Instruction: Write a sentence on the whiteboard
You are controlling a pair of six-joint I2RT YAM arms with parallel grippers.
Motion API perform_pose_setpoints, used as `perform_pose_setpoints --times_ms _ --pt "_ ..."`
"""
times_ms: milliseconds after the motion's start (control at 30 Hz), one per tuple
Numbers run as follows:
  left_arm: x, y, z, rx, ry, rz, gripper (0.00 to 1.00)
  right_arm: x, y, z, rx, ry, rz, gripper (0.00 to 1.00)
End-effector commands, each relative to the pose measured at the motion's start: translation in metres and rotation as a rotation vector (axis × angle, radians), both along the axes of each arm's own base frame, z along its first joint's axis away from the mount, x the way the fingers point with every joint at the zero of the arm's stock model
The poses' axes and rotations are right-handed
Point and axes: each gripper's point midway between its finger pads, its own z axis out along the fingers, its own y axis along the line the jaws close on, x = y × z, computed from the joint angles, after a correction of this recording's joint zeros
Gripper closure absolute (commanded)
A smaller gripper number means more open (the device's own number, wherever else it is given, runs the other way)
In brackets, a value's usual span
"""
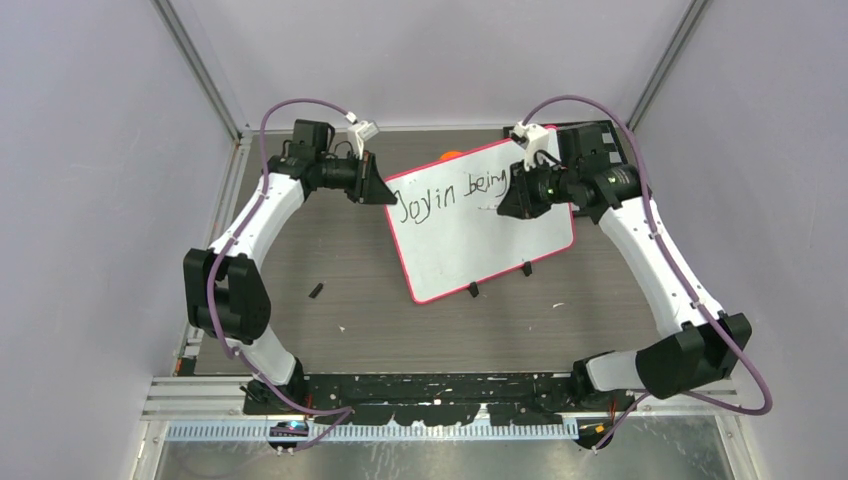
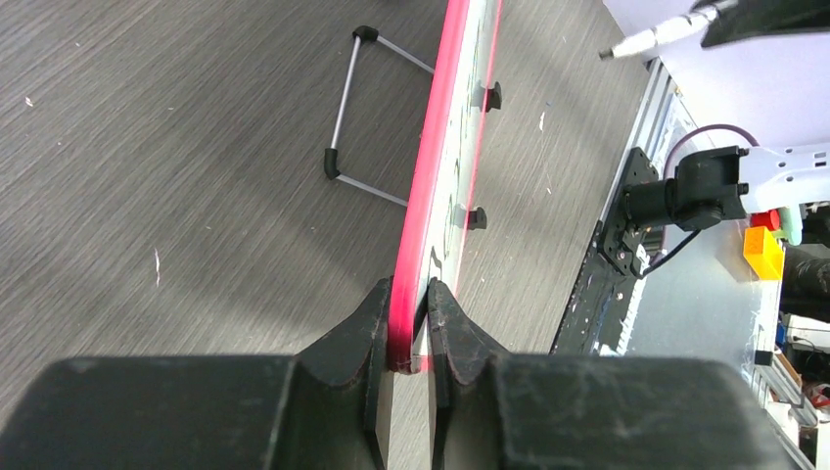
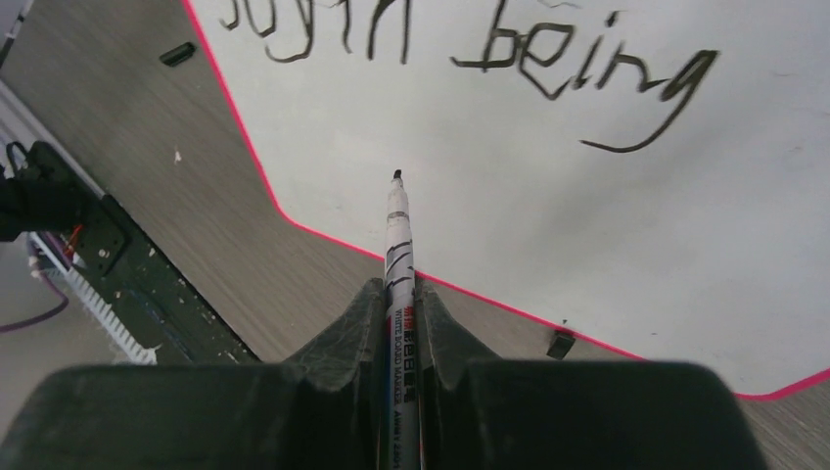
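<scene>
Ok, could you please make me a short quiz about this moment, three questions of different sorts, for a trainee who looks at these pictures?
1. True or false: the right gripper is shut on the marker.
2. What is written on the whiteboard now? A) "Joyin being" B) "Joyin being alive." C) nothing
3. Which part of the whiteboard does the left gripper clamp?

Key:
1. True.
2. A: the words stop after "being".
3. Its pink-red edge, held between the two fingers.
</scene>
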Motion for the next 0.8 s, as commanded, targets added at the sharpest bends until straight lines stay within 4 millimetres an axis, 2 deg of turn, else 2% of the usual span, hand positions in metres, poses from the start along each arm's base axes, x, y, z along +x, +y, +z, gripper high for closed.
perform_pose_setpoints --times_ms 0,200,333,533,767 --pt "-0.001 -0.002 -0.006 0.037 -0.051 0.0 0.84 -0.025 0.019 -0.001 0.034 0.012 0.093 1.0" --pt "-0.005 -0.003 -0.011 0.03 -0.033 -0.001 0.7 -0.045 0.045 -0.026 0.021 0.043 0.166 1.0" --pt "-0.008 -0.003 -0.015 0.025 -0.013 -0.008 0.63 -0.052 0.054 -0.034 0.037 0.05 0.199 1.0" --pt "-0.011 -0.007 -0.021 0.024 0.0 -0.019 0.59 -0.054 0.059 -0.047 0.06 0.049 0.215 1.0" --pt "-0.011 -0.01 -0.026 0.024 0.014 -0.019 0.59 -0.049 0.063 -0.061 0.055 0.013 0.21 1.0"
